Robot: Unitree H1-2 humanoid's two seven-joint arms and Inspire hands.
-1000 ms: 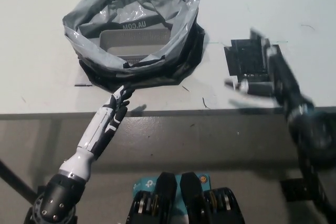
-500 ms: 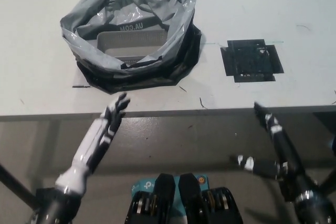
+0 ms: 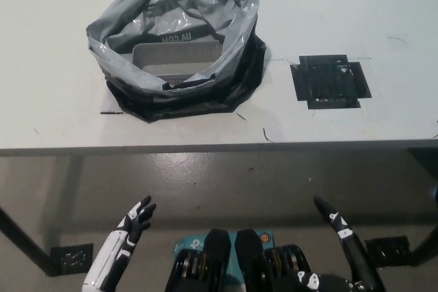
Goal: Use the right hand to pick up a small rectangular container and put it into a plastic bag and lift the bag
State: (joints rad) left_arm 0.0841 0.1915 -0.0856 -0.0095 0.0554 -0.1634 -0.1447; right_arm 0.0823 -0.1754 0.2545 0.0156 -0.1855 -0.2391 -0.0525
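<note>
Lying inside the bag point(image 3: 179, 42) near the table's point(image 3: 55, 128) far left, the container point(image 3: 176, 57) ran long-side parallel to the front edge, likely already dropped in. Both hands hung below that edge, empty, apparently withdrawn: left hand point(image 3: 130, 229) spread, right hand point(image 3: 342, 237) spread.

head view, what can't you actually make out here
- Container: the plastic bag wall hides its lower part.
- Left hand: arm cut off by the bottom edge.
- Right hand: mostly cut off at the bottom edge; grip unreadable.
</note>
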